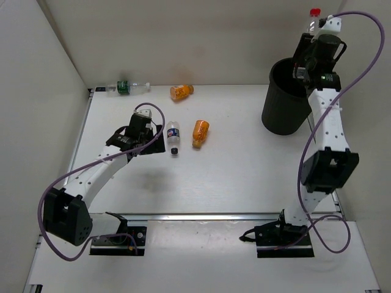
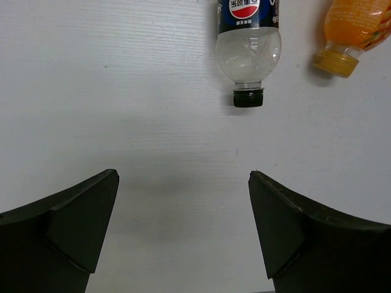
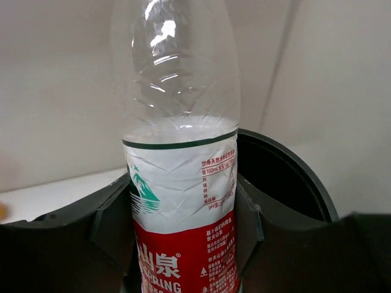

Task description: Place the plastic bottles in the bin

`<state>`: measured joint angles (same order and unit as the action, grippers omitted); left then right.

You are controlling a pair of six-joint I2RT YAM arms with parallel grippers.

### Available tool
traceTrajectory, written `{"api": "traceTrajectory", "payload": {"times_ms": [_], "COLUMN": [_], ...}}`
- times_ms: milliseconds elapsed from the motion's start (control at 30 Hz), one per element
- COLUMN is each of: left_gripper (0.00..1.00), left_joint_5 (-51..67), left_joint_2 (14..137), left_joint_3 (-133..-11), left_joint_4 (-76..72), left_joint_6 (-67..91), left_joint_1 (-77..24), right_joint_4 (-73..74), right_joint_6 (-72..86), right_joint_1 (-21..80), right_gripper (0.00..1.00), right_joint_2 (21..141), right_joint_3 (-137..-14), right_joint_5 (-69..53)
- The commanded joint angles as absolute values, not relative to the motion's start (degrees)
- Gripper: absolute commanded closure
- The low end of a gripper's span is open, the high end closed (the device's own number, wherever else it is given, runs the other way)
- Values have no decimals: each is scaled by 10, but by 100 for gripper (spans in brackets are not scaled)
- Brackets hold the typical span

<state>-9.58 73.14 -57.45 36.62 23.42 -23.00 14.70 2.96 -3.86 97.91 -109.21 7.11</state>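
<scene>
My right gripper (image 1: pixel 313 38) is shut on a clear bottle with a red and white label (image 3: pixel 181 201) and a red cap (image 1: pixel 314 12), held above the far rim of the black bin (image 1: pixel 282 101); the bin's rim also shows in the right wrist view (image 3: pixel 299 177). My left gripper (image 1: pixel 156 135) is open and empty (image 2: pixel 183 201), low over the table just left of a clear bottle with a dark blue label (image 1: pixel 173 137), which also shows in the left wrist view (image 2: pixel 247 43). Two orange bottles lie nearby, one in the middle (image 1: pixel 200 132) and one farther back (image 1: pixel 181 91). A green-labelled bottle (image 1: pixel 127 88) lies at the far left.
White walls enclose the table on the left, back and right. The bin stands at the far right corner. The arm bases sit at the near edge on a metal rail (image 1: pixel 214 217).
</scene>
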Motion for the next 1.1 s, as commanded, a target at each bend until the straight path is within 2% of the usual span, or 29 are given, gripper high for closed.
{"api": "traceTrajectory", "payload": {"times_ms": [0, 67, 100, 133, 167, 400, 533, 700, 867, 1067], "left_gripper": [1, 1, 1, 1, 1, 2, 1, 1, 2, 2], "left_joint_5": [-80, -83, -85, -81, -79, -90, -80, -85, -94, -98], "left_joint_2": [744, 751, 758, 768, 776, 851, 866, 859, 815, 733], "left_joint_3": [-607, -613, -613, -620, -627, -689, -693, -693, -660, -597], "left_joint_4": [345, 340, 332, 330, 325, 323, 318, 322, 334, 356], "left_joint_6": [235, 229, 235, 234, 235, 221, 228, 232, 227, 229], "left_joint_1": [-233, -229, -233, -232, -228, -249, -245, -243, -217, -176], "right_joint_4": [203, 225, 232, 228, 222, 199, 184, 161, 122, 81], "right_joint_6": [23, 33, 38, 36, 32, -38, -23, -28, 58, 155], "right_joint_1": [-77, -96, -101, -101, -98, -30, 11, 161, 258, 293], "right_gripper": [53, 34, 16, 5, 0, 1, 0, 1, 1, 1], "right_joint_2": [1057, 1076, 1078, 1071, 1065, 996, 949, 922, 941, 1021], "right_joint_3": [-1156, -1193, -1193, -1189, -1182, -1143, -1066, -948, -867, -832], "right_joint_5": [31, 8, 7, 5, 9, 45, -26, 21, 8, -25]}}
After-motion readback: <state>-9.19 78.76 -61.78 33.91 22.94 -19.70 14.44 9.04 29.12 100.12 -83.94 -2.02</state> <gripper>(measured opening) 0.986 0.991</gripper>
